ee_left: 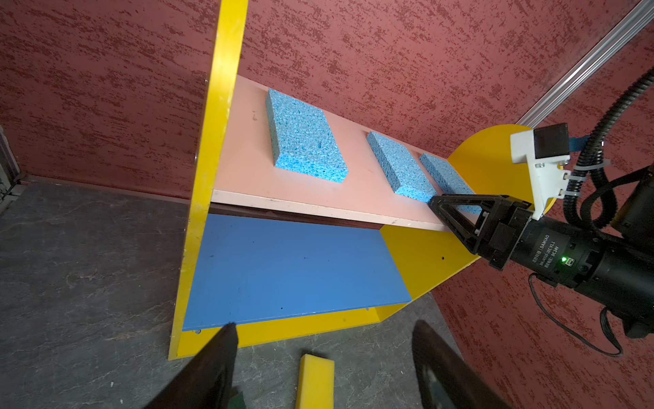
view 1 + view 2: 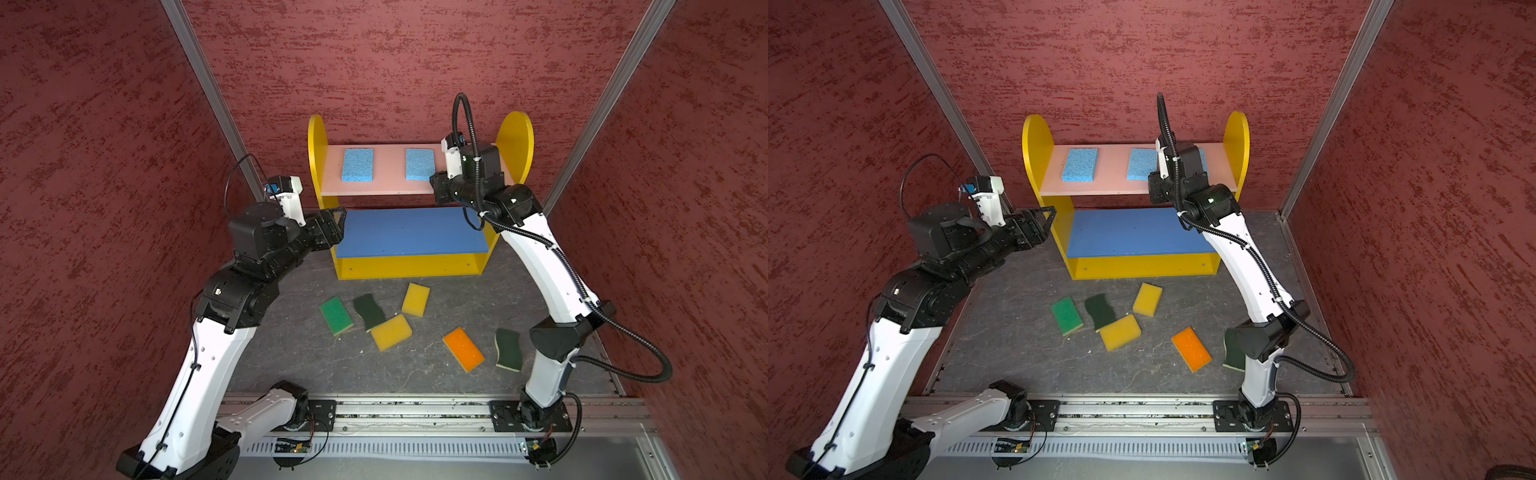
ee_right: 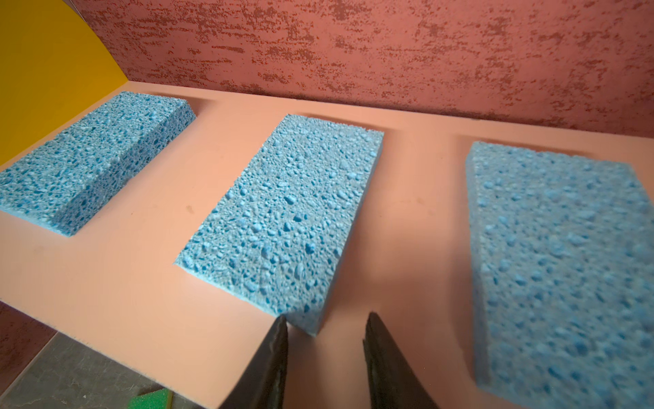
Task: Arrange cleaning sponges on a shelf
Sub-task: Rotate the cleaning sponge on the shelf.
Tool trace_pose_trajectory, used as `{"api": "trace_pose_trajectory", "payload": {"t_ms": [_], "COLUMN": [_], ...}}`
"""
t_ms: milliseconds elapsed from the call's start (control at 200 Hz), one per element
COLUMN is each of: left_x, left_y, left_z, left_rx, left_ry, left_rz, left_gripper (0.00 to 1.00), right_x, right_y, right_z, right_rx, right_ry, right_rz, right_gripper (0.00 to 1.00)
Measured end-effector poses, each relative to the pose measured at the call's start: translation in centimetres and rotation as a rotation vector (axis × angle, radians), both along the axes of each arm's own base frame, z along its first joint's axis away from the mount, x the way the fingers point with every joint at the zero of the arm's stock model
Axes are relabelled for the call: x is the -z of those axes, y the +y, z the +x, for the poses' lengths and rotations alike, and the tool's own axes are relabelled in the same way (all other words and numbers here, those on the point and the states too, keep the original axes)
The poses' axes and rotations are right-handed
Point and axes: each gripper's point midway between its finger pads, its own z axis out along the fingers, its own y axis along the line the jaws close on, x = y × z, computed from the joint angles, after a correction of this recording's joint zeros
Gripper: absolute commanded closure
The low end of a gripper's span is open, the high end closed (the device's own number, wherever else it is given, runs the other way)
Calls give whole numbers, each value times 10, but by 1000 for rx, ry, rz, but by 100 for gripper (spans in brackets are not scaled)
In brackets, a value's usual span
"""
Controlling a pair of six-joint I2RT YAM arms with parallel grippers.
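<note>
Up front six sponges (image 2: 391, 332) lie loose on the tabletop (image 2: 299, 357), the left jaws hang wide open and empty beside the shelf (image 2: 316, 166), whose blue board (image 2: 407, 232) is bare, and farther back the right jaws, half open and empty, should pull straight off the edge of the pink board (image 2: 388, 174) without bumping its three blue sponges (image 3: 283, 219).

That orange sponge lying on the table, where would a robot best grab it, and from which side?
Probably across its two long sides, near the middle, coming straight down from above. The orange sponge lies flat and skewed on the table, with bare space all round, so its narrow width is the easiest span.
</note>
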Motion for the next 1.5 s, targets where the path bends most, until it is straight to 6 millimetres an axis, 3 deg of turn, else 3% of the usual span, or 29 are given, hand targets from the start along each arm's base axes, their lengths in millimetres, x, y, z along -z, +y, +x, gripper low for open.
{"api": "trace_pose_trajectory", "payload": {"t_ms": [506, 711, 847, 1007, 1142, 1212, 1323, 1498], "left_x": [0, 0, 1, 6, 17, 25, 45, 97], "left_y": [0, -1, -1, 0, 1, 1, 0, -9], "left_z": [0, 0, 0, -2, -5, -7, -13, -25], "left_rx": [1, 3, 4, 4, 3, 4, 11, 28], "left_ry": [0, 1, 3, 27, 68, 97, 158, 283], "left_rz": [0, 0, 0, 6, 20, 31, 64, 166], "left_gripper": [22, 22, 22, 20, 19, 19, 18, 17], "right_x": [0, -2, -15, -48, -76, -81, -62, 11], "right_y": [-3, 5, 22, 41, 37, 32, 22, 5], "right_z": [1, -10, -32, -75, -104, -115, -130, -153], "right_rx": [21, -5, -42, -110, -137, -143, -144, -133], "right_ry": [2, 17, 14, -27, -64, -68, -29, 88], "right_rz": [4, 22, 45, 112, 166, 182, 172, 130], "right_gripper": [59, 59, 54, 48, 43, 39, 37, 32]}}
